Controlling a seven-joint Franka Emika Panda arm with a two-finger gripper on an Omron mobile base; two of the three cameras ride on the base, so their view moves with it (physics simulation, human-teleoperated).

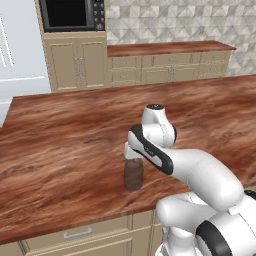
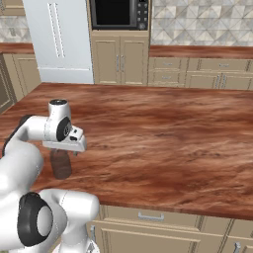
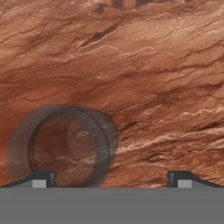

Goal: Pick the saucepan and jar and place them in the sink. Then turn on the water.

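Claw over jar

Small translucent brownish-grey glass jar [image 1: 133, 175] upright on reddish-brown wood-grain tabletop [image 1: 60, 145], near front edge. White-armed robot's claw [image 3: 111, 179] directly above jar, spread wide, holding nothing. Seen from the hand: jar's round open rim [image 3: 65, 146] offset toward one dark fingertip [image 3: 41, 179], not centred between both

The jar [image 1: 133, 175] stands upright on the reddish-brown wood-grain counter [image 1: 60, 145], near its front edge.
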